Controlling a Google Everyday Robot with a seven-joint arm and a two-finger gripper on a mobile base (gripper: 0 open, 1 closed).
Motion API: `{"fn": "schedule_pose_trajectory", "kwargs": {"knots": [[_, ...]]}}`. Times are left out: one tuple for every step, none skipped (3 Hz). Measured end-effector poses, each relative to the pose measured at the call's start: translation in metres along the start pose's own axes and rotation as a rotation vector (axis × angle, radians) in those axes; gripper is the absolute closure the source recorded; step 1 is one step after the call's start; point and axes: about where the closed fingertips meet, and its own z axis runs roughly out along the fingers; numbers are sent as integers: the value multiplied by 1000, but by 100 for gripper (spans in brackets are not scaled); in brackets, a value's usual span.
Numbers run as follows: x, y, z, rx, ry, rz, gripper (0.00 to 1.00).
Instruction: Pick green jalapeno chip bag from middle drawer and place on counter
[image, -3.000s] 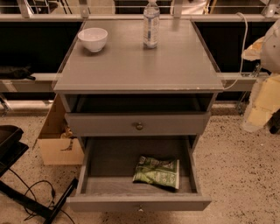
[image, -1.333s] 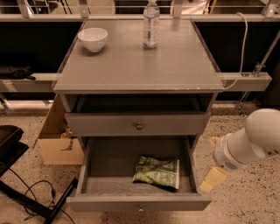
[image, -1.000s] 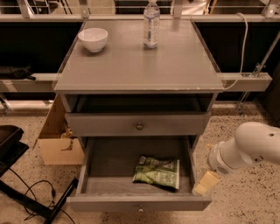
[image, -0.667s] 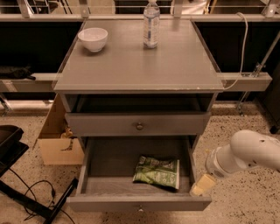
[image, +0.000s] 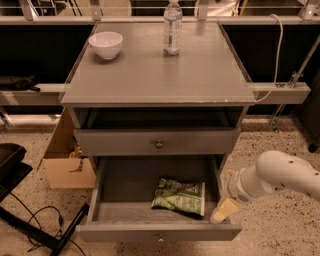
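Note:
The green jalapeno chip bag (image: 179, 195) lies flat in the open middle drawer (image: 127, 182), toward its right front. The drawer is pulled out at the bottom of the cabinet. The grey counter (image: 160, 70) is the cabinet top above. My gripper (image: 224, 210) hangs from the white arm (image: 282, 176) at the lower right, just over the drawer's right front corner, to the right of the bag and apart from it.
A white bowl (image: 105, 44) and a clear water bottle (image: 172, 27) stand at the back of the counter. A shut drawer with a brass knob (image: 159, 144) is above the open one. A cardboard box (image: 65, 159) and black cables (image: 35, 226) lie on the floor at left.
My arm has come down from the upper right and moved left, bringing the gripper low beside the drawer's right front corner. The bag has not moved.

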Motion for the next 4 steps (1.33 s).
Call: {"fn": "schedule_pose_trajectory", "kwargs": {"knots": [[-22,-14,39,-9,-53,-24,0],[-44,-27,86,-40,-103,-39,0],[-53,-30,148,-59,-141,-53,0],[-52,-29,181,-56,-163,-64,0]]}}
